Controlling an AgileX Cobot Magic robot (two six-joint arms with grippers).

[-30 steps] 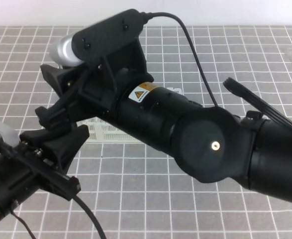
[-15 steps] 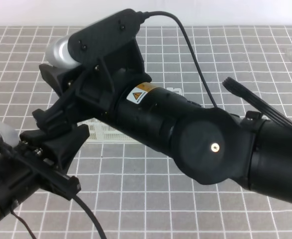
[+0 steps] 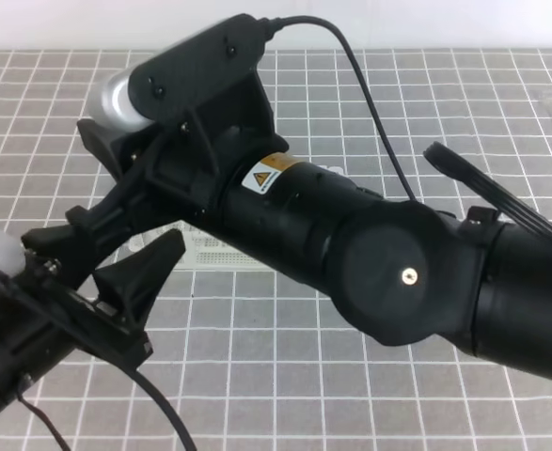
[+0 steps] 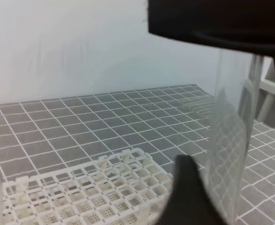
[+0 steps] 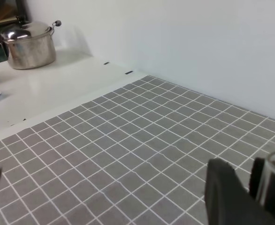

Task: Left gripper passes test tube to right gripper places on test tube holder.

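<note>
The test tube point(image 4: 233, 136) is clear glass, the grid showing through it; in the left wrist view it stands upright above the gridded bench point(image 4: 81, 126), beside the test tube holder point(image 4: 85, 192). Overhead, the left gripper point(image 3: 102, 254) jaws gape wide; the right gripper point(image 3: 92, 225) jaws clasp the tube, invisible there.

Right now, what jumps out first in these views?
In the high view the big black right arm fills the middle, hiding most of the white test tube holder behind it. At lower left the left pincer stands spread open just below the right pincer. In the left wrist view the clear test tube hangs close to the lens, above the holder.
</note>
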